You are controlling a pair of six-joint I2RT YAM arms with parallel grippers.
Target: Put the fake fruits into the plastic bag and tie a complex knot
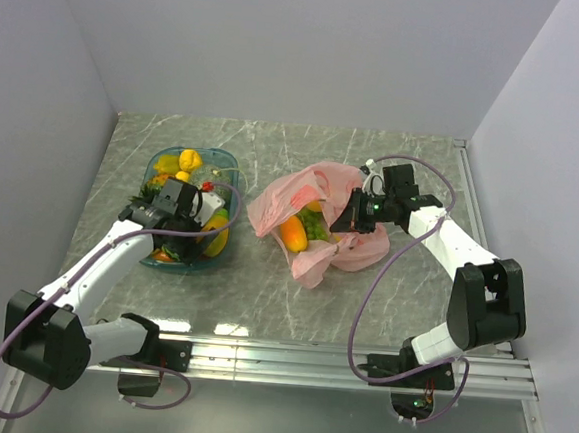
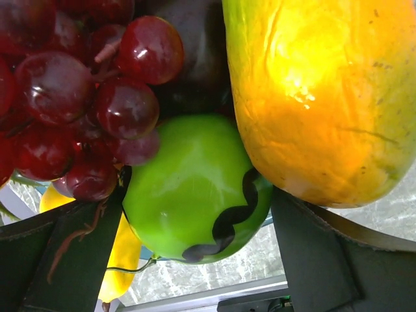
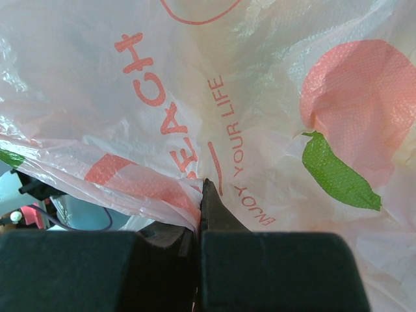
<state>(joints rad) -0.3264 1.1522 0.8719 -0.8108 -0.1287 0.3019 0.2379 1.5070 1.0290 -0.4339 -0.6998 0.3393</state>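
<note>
The pink plastic bag [image 1: 321, 204] lies open in the middle of the table with a mango [image 1: 291, 234] and green fruit inside. My right gripper [image 1: 347, 221] is shut on the bag's right edge. In the right wrist view the printed film [image 3: 260, 97] is pinched between the closed jaws [image 3: 200, 195]. My left gripper [image 1: 186, 230] reaches into the teal tray [image 1: 234, 177] of fake fruits. It stands open [image 2: 195, 260], a finger [image 2: 65, 260] on each side of a green apple [image 2: 188, 188], beside purple grapes [image 2: 71, 97] and a mango [image 2: 318, 97]. No knot is tied yet.
Yellow fruits [image 1: 189, 160] lie at the tray's far end. Grey walls close in the marble table on the left, back and right. A metal rail [image 1: 338, 366] carrying both arm bases runs along the near edge.
</note>
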